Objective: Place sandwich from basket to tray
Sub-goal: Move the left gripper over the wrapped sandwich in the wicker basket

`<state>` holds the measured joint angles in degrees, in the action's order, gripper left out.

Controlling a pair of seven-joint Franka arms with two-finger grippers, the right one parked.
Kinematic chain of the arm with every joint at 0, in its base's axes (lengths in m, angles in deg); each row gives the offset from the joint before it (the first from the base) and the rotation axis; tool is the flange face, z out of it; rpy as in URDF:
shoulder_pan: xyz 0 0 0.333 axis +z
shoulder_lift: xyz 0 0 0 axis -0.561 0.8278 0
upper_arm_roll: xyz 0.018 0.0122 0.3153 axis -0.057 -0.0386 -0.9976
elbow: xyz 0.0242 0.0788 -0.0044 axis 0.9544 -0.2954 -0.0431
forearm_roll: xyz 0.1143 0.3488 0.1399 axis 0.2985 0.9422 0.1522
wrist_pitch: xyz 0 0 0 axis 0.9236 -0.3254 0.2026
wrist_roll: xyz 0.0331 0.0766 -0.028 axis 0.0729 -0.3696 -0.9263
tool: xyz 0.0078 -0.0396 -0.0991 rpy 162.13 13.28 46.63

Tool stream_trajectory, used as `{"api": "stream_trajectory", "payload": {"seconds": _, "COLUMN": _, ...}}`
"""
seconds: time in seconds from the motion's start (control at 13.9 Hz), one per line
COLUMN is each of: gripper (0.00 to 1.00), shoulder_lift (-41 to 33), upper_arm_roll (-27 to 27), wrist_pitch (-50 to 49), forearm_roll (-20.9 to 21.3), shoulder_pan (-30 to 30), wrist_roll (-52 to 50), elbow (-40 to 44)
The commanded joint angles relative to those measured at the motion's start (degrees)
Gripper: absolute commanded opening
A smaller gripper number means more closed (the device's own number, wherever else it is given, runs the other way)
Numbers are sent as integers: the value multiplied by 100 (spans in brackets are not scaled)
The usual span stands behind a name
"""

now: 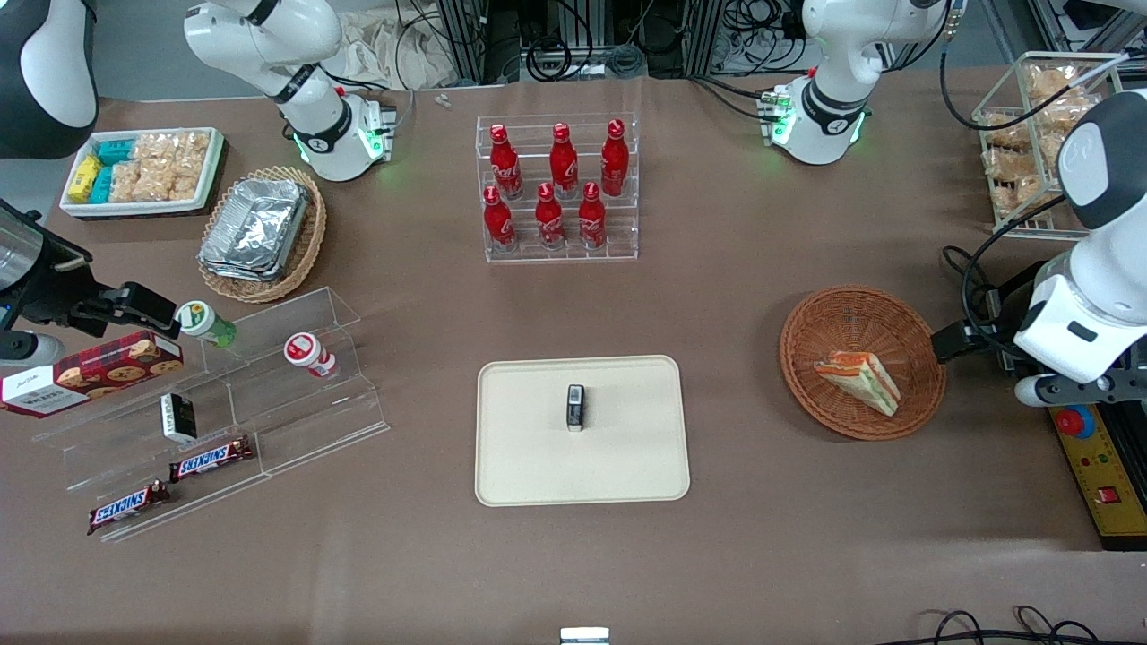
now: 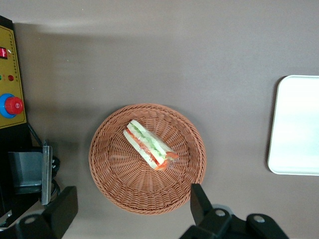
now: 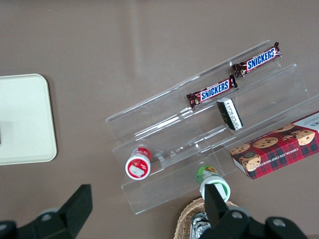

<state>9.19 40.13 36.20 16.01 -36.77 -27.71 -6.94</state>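
The sandwich (image 1: pixel 858 378) (image 2: pixel 149 145), a wedge of white bread with orange-red and green filling, lies in the round reddish-brown wicker basket (image 1: pixel 811 322) (image 2: pixel 114 174). My gripper (image 1: pixel 957 342) (image 2: pixel 130 206) hangs well above the table beside the basket's rim, toward the working arm's end. It is open wide and holds nothing, its fingers (image 2: pixel 202 201) spread much less than a basket's width apart. The cream tray (image 1: pixel 538 466) (image 2: pixel 299 129) lies flat beside the basket, toward the parked arm's end, with a small black object (image 1: pixel 575 408) on it.
A yellow control box with a red stop button (image 1: pixel 1098 457) (image 2: pixel 10 99) sits close to the basket at the working arm's end. A clear rack of red bottles (image 1: pixel 560 188) stands farther from the front camera than the tray. A wire basket of snacks (image 1: pixel 1030 134) is near the arm's base.
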Motion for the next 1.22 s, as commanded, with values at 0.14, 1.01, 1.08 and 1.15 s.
{"api": "stream_trajectory", "payload": {"seconds": 0.14, "gripper": 100, "shoulder_lift": 75, "upper_arm_roll": 19, "wrist_pitch": -94, "forearm_roll": 16, "shoulder_pan": 27, "wrist_roll": 42, "elbow": 178}}
{"api": "stream_trajectory", "payload": {"seconds": 1.01, "gripper": 100, "shoulder_lift": 66, "upper_arm_roll": -16, "wrist_pitch": 141, "forearm_roll": -63, "shoulder_pan": 36, "wrist_roll": -1513, "elbow": -568}}
{"api": "stream_trajectory", "payload": {"seconds": 1.08, "gripper": 100, "shoulder_lift": 49, "upper_arm_roll": -95, "wrist_pitch": 369, "forearm_roll": -89, "shoulder_pan": 36, "wrist_roll": -1627, "elbow": -822}}
{"api": "stream_trajectory", "payload": {"seconds": 1.15, "gripper": 100, "shoulder_lift": -4, "upper_arm_roll": -130, "wrist_pitch": 641, "forearm_roll": -98, "shoulder_pan": 36, "wrist_roll": -1924, "elbow": -1076}}
